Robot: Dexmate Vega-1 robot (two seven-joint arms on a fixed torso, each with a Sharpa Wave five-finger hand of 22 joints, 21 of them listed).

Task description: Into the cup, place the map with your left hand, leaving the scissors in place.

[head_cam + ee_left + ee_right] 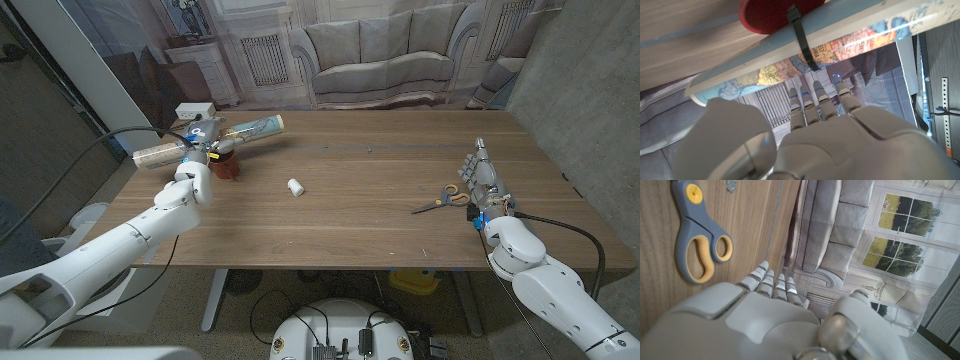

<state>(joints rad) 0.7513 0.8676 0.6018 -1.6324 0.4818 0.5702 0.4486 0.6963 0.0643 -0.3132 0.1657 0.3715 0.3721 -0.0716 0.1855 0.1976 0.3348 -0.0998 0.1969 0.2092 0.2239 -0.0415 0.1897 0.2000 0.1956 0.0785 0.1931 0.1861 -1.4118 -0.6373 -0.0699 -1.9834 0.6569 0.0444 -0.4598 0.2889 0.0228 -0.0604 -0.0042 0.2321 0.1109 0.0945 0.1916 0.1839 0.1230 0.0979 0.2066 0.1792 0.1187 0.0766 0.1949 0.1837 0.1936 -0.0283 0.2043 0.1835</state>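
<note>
The rolled map [250, 128], printed in colours and tied with a black band, lies tilted across the rim of the dark red cup [226, 168] at the table's far left. My left hand [197, 160] is right beside the map and cup. In the left wrist view its straight fingers [812, 102] reach toward the map [850, 35] and the cup [770, 12] with nothing held between them. The grey and yellow scissors [445, 200] lie on the right of the table. My right hand [483, 180] stands just right of them, fingers straight and empty; the scissors [697, 240] lie beside that hand [765, 315].
A small white cylinder [295, 187] lies near the table's middle. A white box [195, 110] sits at the far left corner behind the map. A printed backdrop hangs behind the table's far edge.
</note>
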